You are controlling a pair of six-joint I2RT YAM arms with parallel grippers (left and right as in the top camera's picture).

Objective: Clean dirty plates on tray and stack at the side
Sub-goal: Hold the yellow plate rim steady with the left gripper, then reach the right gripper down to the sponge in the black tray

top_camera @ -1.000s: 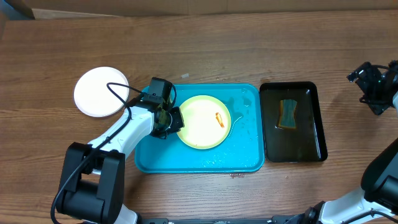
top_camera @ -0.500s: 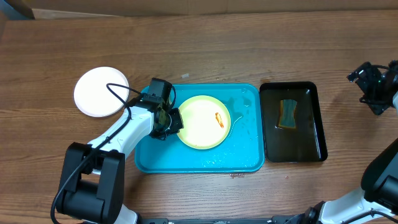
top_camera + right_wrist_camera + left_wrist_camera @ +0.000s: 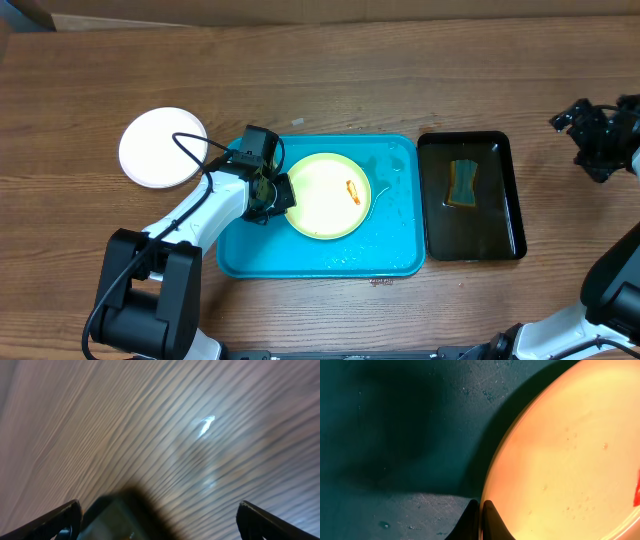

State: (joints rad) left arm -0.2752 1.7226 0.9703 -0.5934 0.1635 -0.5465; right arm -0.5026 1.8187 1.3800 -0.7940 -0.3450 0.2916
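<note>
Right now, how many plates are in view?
2. A white plate on the table, left of the tray; a pale yellow plate inside the tray. More could be stacked under the white one; can't tell from above.

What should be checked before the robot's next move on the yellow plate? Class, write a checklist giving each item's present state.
1. Left gripper grips pale yellow plate by its rim: ok, closed on it in the wrist view.
2. Plate clean: not ok, orange-red smear present.
3. Right gripper holds sponge: not ok, it is open over the table; sponge lies in black tray.
4. Stacking spot: ok, white plate lies left of turquoise tray.
5. Third plate: cannot tell, not in view.
</note>
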